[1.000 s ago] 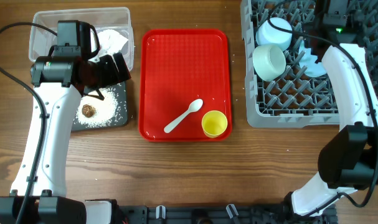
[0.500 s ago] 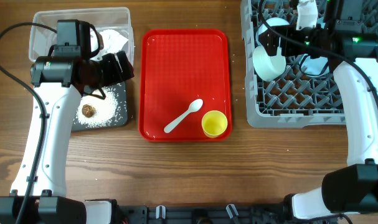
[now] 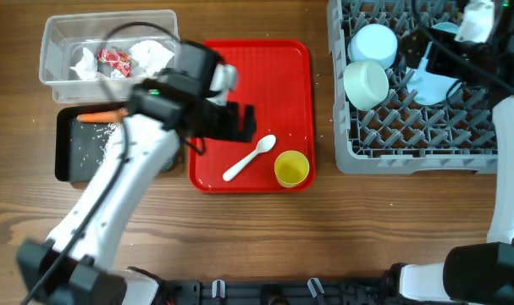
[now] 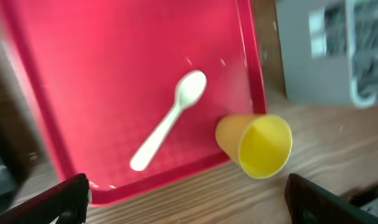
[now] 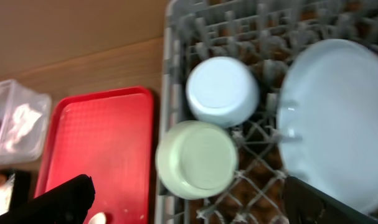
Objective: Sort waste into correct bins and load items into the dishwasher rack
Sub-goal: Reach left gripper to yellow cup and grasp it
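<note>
Desk: your wooden desk [image 3: 257,241] carried a red tray [image 3: 252,76] in the middle, with both bins to its left and the grey dishwasher rack [image 3: 409,154] to its right.
Waste: the crumpled napkin [image 3: 152,58] and red wrapper [image 3: 114,59] lay in the clear tub [image 3: 53,34]. The carrot [image 3: 100,117] and rice grains [image 3: 94,142] lay in the black tray [image 3: 63,161]. No brown lump showed.
Rack load: the upper bowl [image 5: 222,90] and lower bowl [image 5: 198,158] sat just beside each other, seemingly bottom-up, with the plate [image 5: 338,118] next to them.
Left pincer [image 4: 187,198]: spread wide and empty, it hovered over the red tray's near end.
Right pincer [image 5: 189,200]: it was likewise released, holding nothing, above the rack.
Step in hand: sorting looked done. The white spoon [image 4: 170,121] and yellow cup [image 4: 257,143], both on the red tray's near right corner, seemed to be the last items you had to load.
Next move: you would need to straddle the spoon's thin handle and come right down to the tray, since it lay flat. The cup stood just beside the spoon's bowl end and could be knocked.
Views: the overhead and right wrist showed the bins. The left wrist alone showed the spoon framed between its fingertips. The right wrist showed the plate's face, which the arm partly covered from above.
</note>
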